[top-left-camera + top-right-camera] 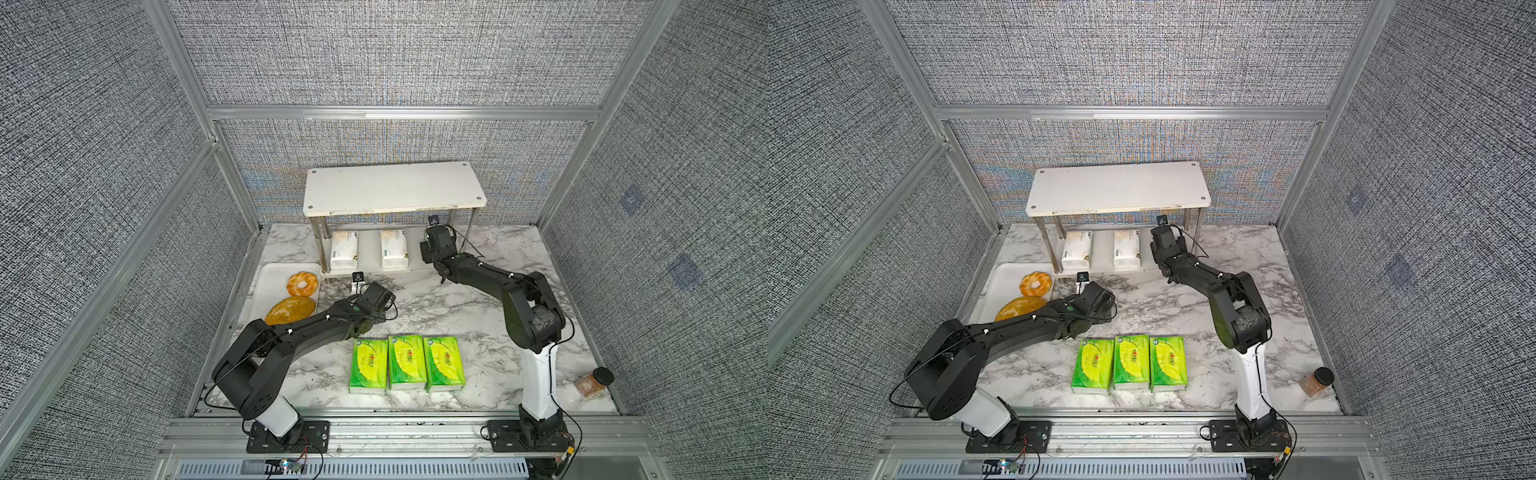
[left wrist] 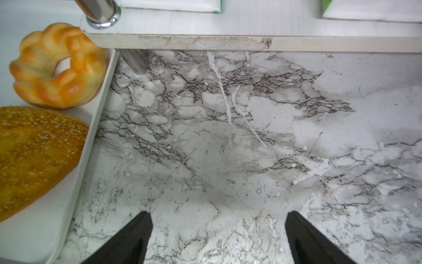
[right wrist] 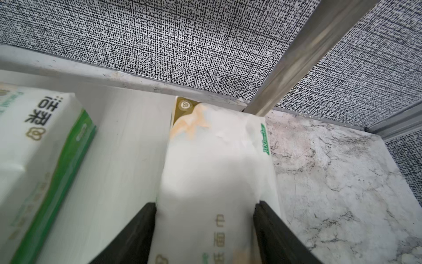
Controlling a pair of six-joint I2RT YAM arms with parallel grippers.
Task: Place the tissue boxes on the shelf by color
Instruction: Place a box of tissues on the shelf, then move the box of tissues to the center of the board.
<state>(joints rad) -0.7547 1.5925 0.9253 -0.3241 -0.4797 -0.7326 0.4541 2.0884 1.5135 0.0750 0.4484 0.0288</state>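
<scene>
The shelf [image 1: 390,187] [image 1: 1117,187] stands at the back wall. Two white-cream tissue boxes [image 1: 344,249] [image 1: 394,248] lie on its lower board. A third white-cream box [image 3: 217,155] rests on that board at the right end, with my right gripper [image 3: 205,205] opening around its near end; in both top views the wrist hides it. Three green tissue boxes [image 1: 368,365] [image 1: 406,362] [image 1: 444,363] lie side by side at the table's front. My left gripper [image 2: 218,216] hangs open over bare marble just in front of the shelf's lower board [image 2: 228,42].
A white tray [image 1: 270,282] left of the shelf holds a bread ring [image 1: 302,284] and a loaf [image 1: 291,309]. A brown spice jar [image 1: 594,381] lies at the front right. A metal shelf leg [image 2: 100,11] stands near the tray's corner.
</scene>
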